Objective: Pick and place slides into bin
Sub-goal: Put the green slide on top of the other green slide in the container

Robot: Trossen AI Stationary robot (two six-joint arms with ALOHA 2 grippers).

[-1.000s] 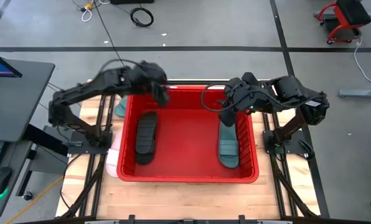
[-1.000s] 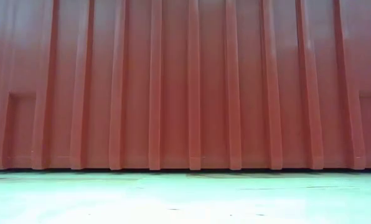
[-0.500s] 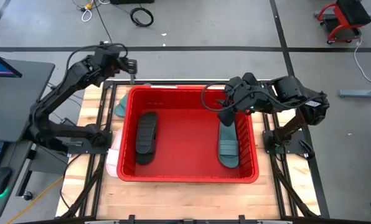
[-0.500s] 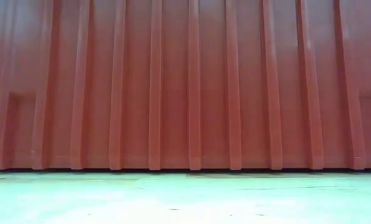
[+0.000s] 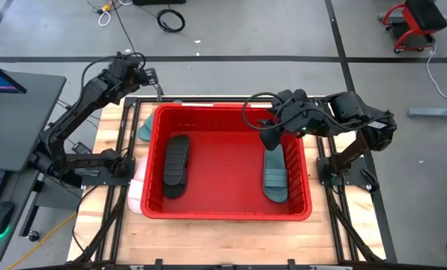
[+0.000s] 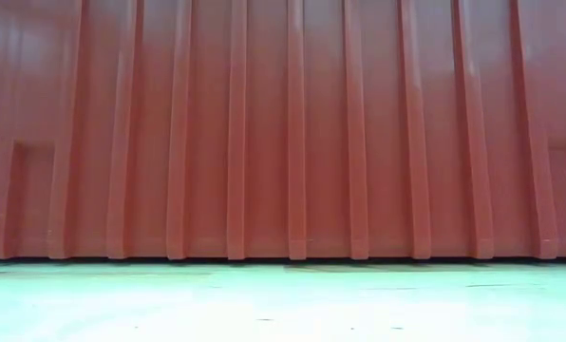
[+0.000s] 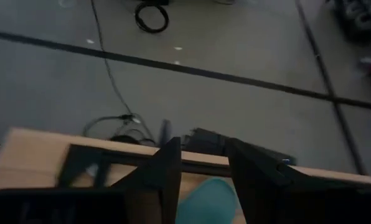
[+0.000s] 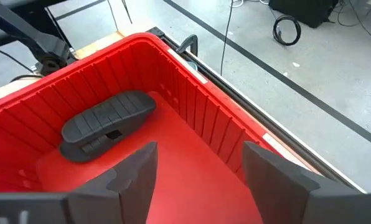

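The red bin (image 5: 231, 210) stands mid-table and fills the low view with its ribbed wall (image 6: 283, 133). Inside it a black slide (image 5: 176, 165) lies at the left and a dark teal slide (image 5: 274, 176) at the right, both flat on the floor. Another teal slide (image 5: 144, 126) lies on the table outside the bin's left wall. A pale pink slide (image 5: 136, 191) lies nearer along that wall. My left gripper (image 5: 154, 84) hangs open over the table's far left corner, with the outside teal slide (image 7: 207, 199) below its fingers. My right gripper (image 5: 268, 139) hangs open over the bin's right part and holds nothing.
Black frame rails (image 5: 122, 150) run along the table's sides, and both arm bases are mounted on them. A desk with a keyboard and mouse (image 5: 2, 217) stands left of the table. Cables (image 5: 171, 19) lie on the floor beyond the far edge.
My left gripper has swung from above the bin's far left corner out past the bin wall toward the table's far left corner, turning as it went. The slides in the bin have stayed where they were.
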